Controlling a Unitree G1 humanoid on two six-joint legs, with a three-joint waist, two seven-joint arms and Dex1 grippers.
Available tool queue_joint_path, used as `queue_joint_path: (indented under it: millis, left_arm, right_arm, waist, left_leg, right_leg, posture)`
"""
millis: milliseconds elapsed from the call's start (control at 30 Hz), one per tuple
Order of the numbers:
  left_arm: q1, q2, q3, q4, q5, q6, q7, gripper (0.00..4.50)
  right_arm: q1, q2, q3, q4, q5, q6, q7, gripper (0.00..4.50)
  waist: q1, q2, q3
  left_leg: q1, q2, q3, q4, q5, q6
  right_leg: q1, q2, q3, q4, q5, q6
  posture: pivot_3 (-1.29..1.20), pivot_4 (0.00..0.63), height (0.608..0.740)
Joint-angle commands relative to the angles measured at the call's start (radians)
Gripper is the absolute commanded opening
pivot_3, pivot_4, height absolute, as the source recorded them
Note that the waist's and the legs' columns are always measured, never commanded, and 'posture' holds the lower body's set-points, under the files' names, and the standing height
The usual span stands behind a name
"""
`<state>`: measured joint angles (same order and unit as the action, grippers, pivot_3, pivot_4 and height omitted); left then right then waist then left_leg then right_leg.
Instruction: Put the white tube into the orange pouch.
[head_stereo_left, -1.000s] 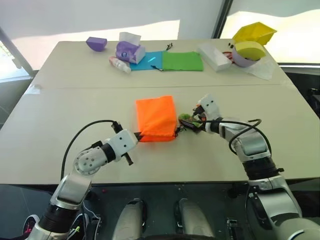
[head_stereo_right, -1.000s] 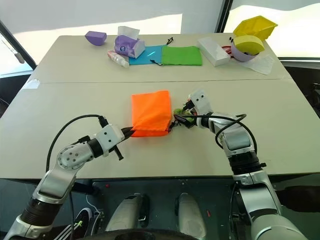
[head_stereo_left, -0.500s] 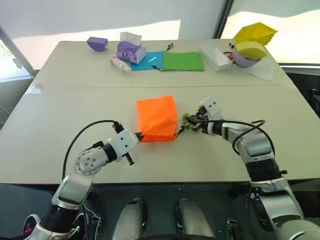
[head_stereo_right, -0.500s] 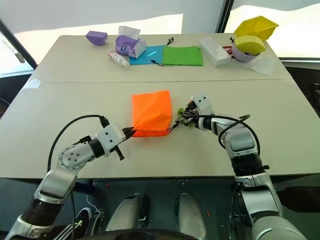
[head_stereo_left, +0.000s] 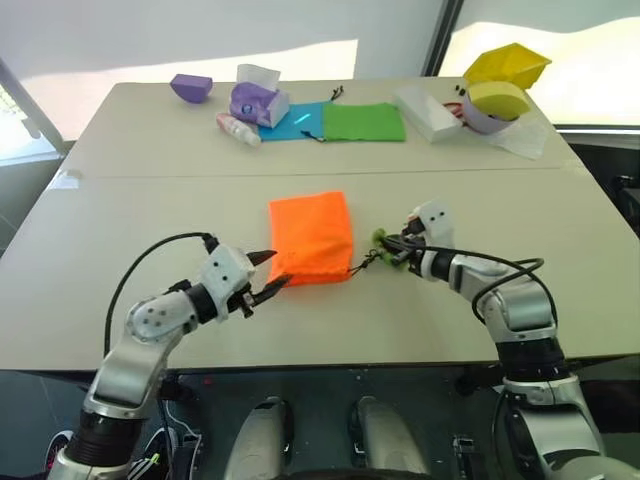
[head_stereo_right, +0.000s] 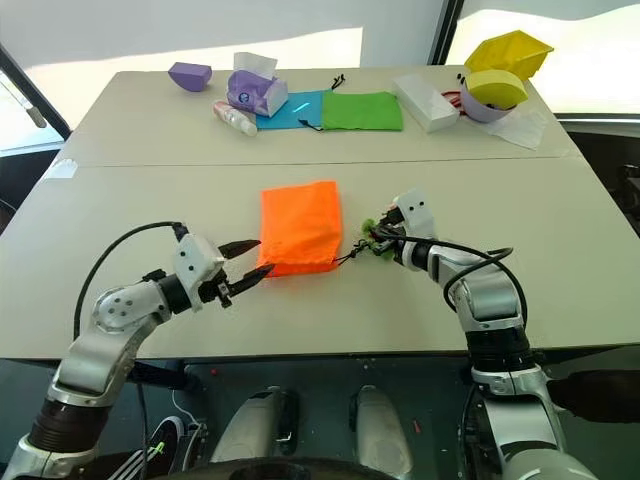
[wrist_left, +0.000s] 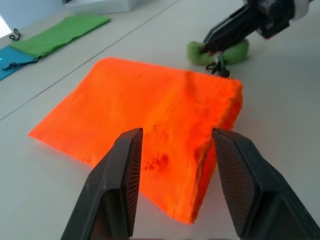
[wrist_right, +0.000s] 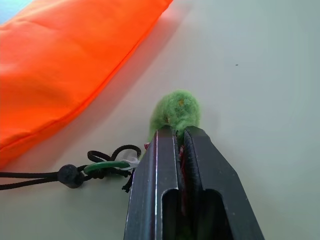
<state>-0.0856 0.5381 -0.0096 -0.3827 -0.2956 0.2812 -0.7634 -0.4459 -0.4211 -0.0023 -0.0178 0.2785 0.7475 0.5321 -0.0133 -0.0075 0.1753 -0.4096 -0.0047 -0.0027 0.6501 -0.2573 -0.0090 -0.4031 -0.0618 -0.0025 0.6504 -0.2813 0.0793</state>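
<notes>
- I can read no brand, label or lettering on anything here (the print on the far items is too small to make out).
- I count three flat pouches: the orange pouch in the middle of the near table, plus a blue pouch and a green pouch side by side at the far end.
- One white-and-pink bottle lies just beside the blue pouch, next to one purple tissue box.
- One small purple bowl sits at the far left; one white box and a yellow and purple heap sit at the far right.
- I cannot pick out the white tube anywhere; the orange pouch looks slightly bulged in the right wrist view.
- My left gripper has its fingers apart, framing the pouch's near left corner without touching it.
- My right gripper is clamped on the green fuzzy loop of the dark cord, just beside the pouch's near right corner.
</notes>
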Motion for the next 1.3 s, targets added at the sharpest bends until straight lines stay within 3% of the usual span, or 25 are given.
queue_joint_path:
  millis: [33,133,233,367,500,667,867,1067,1300]
  left_arm:
    - [-0.021,0.021,0.074,-0.076,-0.169,0.09,-0.044,2.41]
    - [-0.167,0.014,0.098,-0.057,-0.397,0.403,0.021,2.41]
    - [-0.344,-0.072,0.032,0.068,-0.369,0.473,0.094,2.41]
    - [-0.523,-0.154,-0.099,0.274,-0.232,0.446,0.106,2.41]
    - [-0.598,-0.212,-0.192,0.44,-0.174,0.418,0.036,2.41]
    - [-0.69,-0.272,-0.231,0.597,-0.191,0.518,-0.078,2.41]
    - [-0.784,-0.31,-0.232,0.78,-0.106,0.423,-0.118,2.41]
    - [-0.819,-0.351,-0.332,0.841,0.006,0.36,-0.161,2.41]
    - [-0.865,-0.394,-0.345,0.942,0.125,0.285,-0.095,2.41]
  right_arm:
    - [-0.01,0.0,-0.032,-0.017,0.004,-0.029,-0.015,0.0]
    - [0.002,0.007,-0.024,-0.024,0.0,-0.039,-0.022,0.0]
    - [0.009,0.016,-0.008,-0.024,-0.011,-0.054,-0.033,0.0]
    - [0.005,0.009,-0.013,-0.017,-0.026,-0.084,-0.048,0.0]
    - [0.007,0.025,-0.065,-0.028,-0.007,-0.133,-0.073,0.0]
    - [0.064,0.028,-0.072,-0.048,-0.02,-0.151,-0.094,0.0]
    - [0.075,0.063,-0.062,-0.071,-0.017,-0.158,-0.125,0.0]
    - [0.072,0.068,-0.078,-0.112,-0.005,-0.146,-0.144,0.0]
    - [0.073,0.075,-0.062,-0.125,-0.011,-0.143,-0.153,0.0]
  waist:
    - [0.0,0.0,0.0]
    - [0.007,0.0,0.0]
    - [0.01,0.0,0.0]
    - [0.001,0.0,0.0]
    - [-0.002,0.0,0.0]
    - [0.002,0.0,0.0]
    - [0.0,0.0,0.0]
    - [0.002,0.0,0.0]
    - [0.0,0.0,0.0]
  left_leg:
    - [0.0,0.0,0.0,0.0,0.0,0.0]
    - [0.0,0.0,-0.001,0.001,0.0,0.0]
    - [0.001,0.0,-0.002,0.005,0.0,0.0]
    - [0.001,-0.002,-0.001,0.01,0.0,0.001]
    - [0.001,-0.001,0.0,0.011,0.0,0.001]
    - [0.0,0.001,-0.001,0.011,0.0,0.001]
    - [0.0,0.001,0.0,0.012,0.0,0.001]
    - [0.0,0.001,0.0,0.012,0.0,0.001]
    - [-0.001,0.001,-0.001,0.011,0.0,0.001]
  right_leg:
    - [0.0,0.0,0.0,0.0,0.0,0.0]
    - [0.0,0.0,-0.001,0.001,0.0,0.0]
    - [0.004,0.001,-0.003,0.002,0.0,0.0]
    - [0.007,0.005,-0.002,0.001,0.003,0.006]
    - [0.006,0.006,0.0,0.001,0.003,0.007]
    - [0.005,0.009,0.0,0.002,0.003,0.006]
    - [0.005,0.01,0.001,0.002,0.003,0.006]
    - [0.005,0.009,0.001,0.002,0.003,0.006]
    - [0.005,0.009,0.001,0.002,0.003,0.006]
  posture:
    - [0.0,0.15,0.74]
    - [0.0,0.15,0.74]
    - [0.0,0.15,0.74]
    - [0.0,0.15,0.74]
    - [0.0,0.15,0.74]
    - [0.0,0.15,0.74]
    - [0.0,0.15,0.74]
    - [0.0,0.15,0.74]
    - [0.0,0.15,0.74]
